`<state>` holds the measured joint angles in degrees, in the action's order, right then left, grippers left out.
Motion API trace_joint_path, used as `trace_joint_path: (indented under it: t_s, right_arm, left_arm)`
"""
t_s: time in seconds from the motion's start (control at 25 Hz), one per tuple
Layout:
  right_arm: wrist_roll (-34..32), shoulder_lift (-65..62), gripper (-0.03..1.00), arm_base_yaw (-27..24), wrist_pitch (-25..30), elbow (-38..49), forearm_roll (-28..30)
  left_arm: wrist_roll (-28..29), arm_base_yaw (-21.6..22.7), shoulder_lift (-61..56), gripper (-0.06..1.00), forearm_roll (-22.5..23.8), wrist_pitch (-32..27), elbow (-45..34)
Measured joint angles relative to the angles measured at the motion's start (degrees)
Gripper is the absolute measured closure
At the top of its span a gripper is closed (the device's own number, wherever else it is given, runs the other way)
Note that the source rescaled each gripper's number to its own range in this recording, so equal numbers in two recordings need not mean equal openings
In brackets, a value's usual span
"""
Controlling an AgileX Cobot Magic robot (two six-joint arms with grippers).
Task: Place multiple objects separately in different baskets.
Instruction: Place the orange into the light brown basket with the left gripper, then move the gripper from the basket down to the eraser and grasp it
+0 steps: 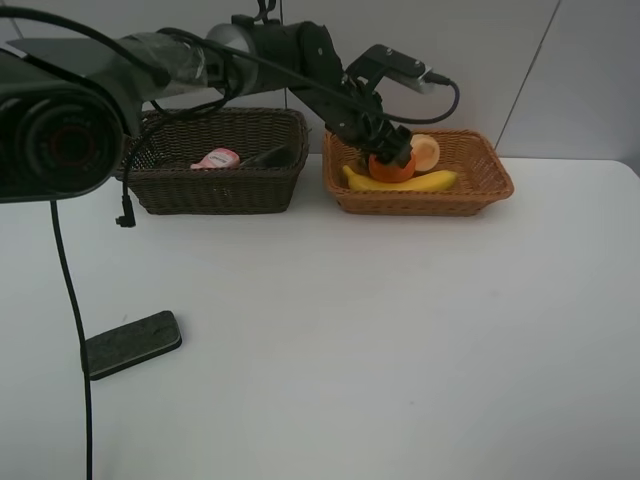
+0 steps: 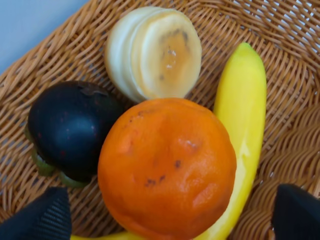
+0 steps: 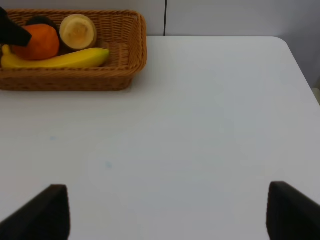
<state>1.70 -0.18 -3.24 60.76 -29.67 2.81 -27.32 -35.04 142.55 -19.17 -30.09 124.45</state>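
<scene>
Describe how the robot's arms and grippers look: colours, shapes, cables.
The left arm is black with a silvery grey section near its base, built of chunky rounded joints, with black cables looped along it. Its left gripper is black, with dark wedge-shaped fingers. A small black and grey camera box sits above its wrist. The right gripper shows only two dark, blunt fingers.
</scene>
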Motion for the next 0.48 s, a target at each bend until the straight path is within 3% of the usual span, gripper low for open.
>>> trace_joint_path:
  t_s: [0.2, 0.48]
  right_arm:
    - [0.0, 0.0, -0.02, 0.0, 0.0, 0.0, 0.0]
    - [0.0, 0.0, -0.02, 0.0, 0.0, 0.0, 0.0]
  left_arm:
    - [1.13, 0.0, -4.43, -0.06, 0.72, -6.46, 0.0]
    - [11.84, 0.0, -15.35, -0.06, 7.94, -21.45, 0.03]
